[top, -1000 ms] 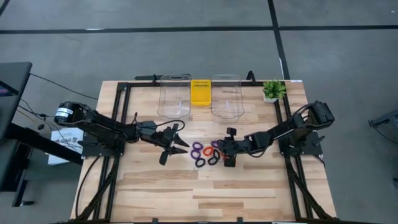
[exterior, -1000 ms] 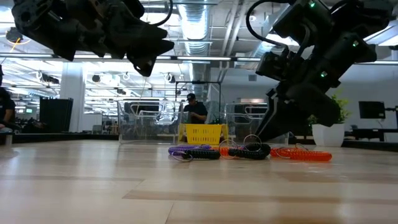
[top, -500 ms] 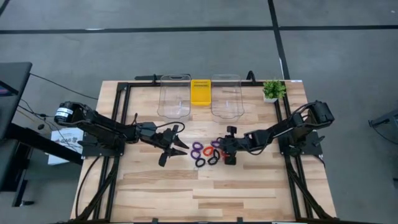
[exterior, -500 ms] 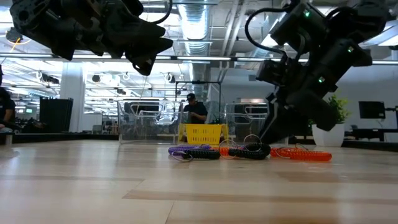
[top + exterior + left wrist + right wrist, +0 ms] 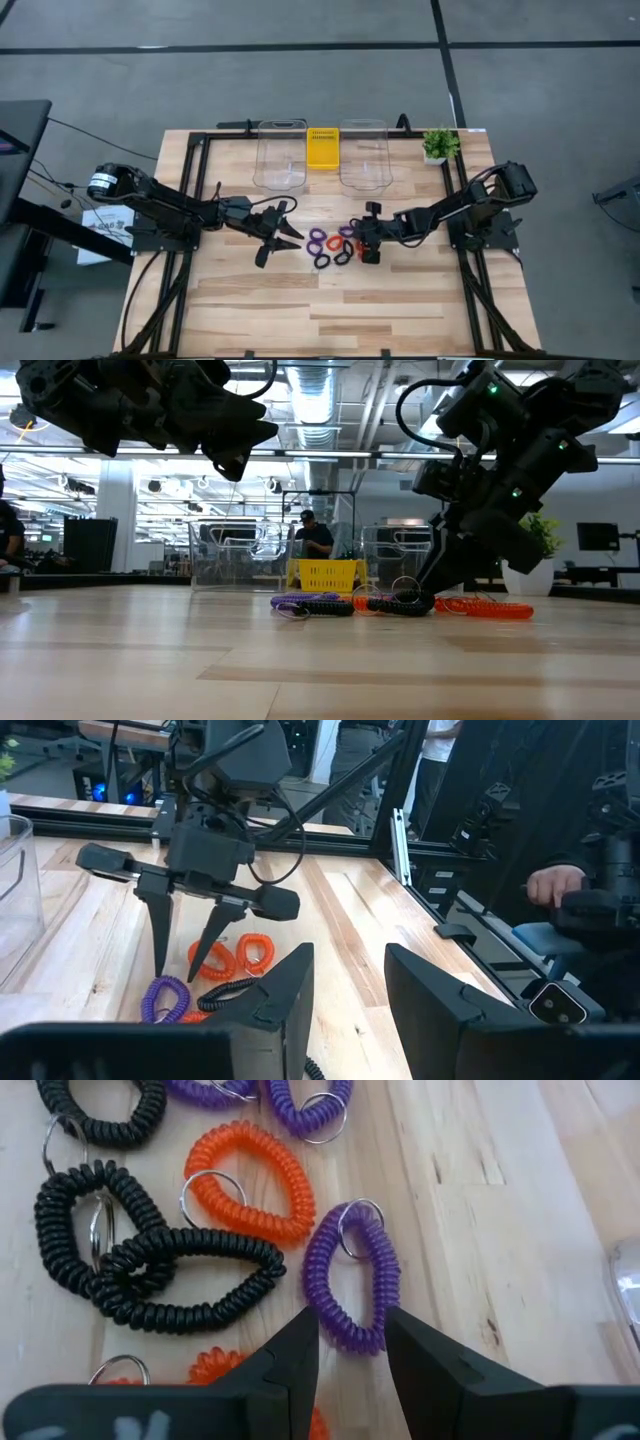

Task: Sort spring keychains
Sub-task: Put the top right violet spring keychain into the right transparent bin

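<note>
Risk entry: right gripper [image 5: 348,1348], lower centre of right wrist frame, fingers parted astride near end of purple keychain [image 5: 352,1276], not yet clamped. Neighbouring orange keychain [image 5: 249,1181] and tangled black keychains [image 5: 140,1252], centre-left, close enough to snag or drag along; metal ring prone to slipping out of a shallow pinch. Whole cluster of spring keychains [image 5: 335,245] at centre of high frame. Left gripper [image 5: 274,236], centre-left, released, idle. Clear bins [image 5: 281,152], upper centre, well apart; drop in transit possible.
</note>
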Available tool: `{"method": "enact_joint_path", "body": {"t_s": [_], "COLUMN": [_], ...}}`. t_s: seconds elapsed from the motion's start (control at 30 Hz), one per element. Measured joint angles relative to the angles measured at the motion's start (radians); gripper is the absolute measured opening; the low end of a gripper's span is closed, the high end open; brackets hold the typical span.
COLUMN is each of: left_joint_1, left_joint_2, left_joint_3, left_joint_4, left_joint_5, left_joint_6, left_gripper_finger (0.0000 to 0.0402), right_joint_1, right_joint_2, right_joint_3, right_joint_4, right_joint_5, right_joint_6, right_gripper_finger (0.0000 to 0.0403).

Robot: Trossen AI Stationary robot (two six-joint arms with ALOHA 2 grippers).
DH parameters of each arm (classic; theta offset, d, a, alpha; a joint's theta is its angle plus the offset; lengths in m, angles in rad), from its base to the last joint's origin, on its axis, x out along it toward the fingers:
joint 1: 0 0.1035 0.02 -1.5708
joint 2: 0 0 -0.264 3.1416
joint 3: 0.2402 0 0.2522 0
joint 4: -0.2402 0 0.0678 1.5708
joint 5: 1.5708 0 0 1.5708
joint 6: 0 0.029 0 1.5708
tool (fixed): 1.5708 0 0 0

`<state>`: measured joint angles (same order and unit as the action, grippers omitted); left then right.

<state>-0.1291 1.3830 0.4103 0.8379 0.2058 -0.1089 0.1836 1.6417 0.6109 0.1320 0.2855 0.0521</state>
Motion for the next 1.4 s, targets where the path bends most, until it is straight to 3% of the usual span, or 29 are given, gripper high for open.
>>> {"method": "enact_joint_path", "body": {"t_s": [0.47,0.83,0.97,1.2,1.4], "left_joint_1": [0.000,0.000,0.000,0.000,0.000], "left_joint_2": [0.000,0.000,0.000,0.000,0.000], "left_joint_3": [0.000,0.000,0.000,0.000,0.000], "left_joint_4": [0.000,0.000,0.000,0.000,0.000], "left_joint_5": [0.000,-0.003,-0.004,-0.004,-0.004], "left_joint_6": [0.000,0.000,0.000,0.000,0.000], "left_gripper_finger": [0.0122,0.0122,0.0122,0.0122,0.0122], "right_joint_1": [-0.009,-0.052,-0.064,-0.061,-0.062], "right_joint_2": [0.001,0.173,0.161,0.124,0.124], "right_joint_3": [0.000,0.045,0.051,0.048,0.046], "right_joint_4": [0.027,0.131,0.117,0.052,0.057], "right_joint_5": [-0.045,-0.055,-0.124,-0.155,-0.154], "right_joint_6": [-0.066,-0.128,-0.128,-0.121,-0.114], "right_gripper_finger": [0.0109,0.0108,0.0088,0.0016,0.0028]}}
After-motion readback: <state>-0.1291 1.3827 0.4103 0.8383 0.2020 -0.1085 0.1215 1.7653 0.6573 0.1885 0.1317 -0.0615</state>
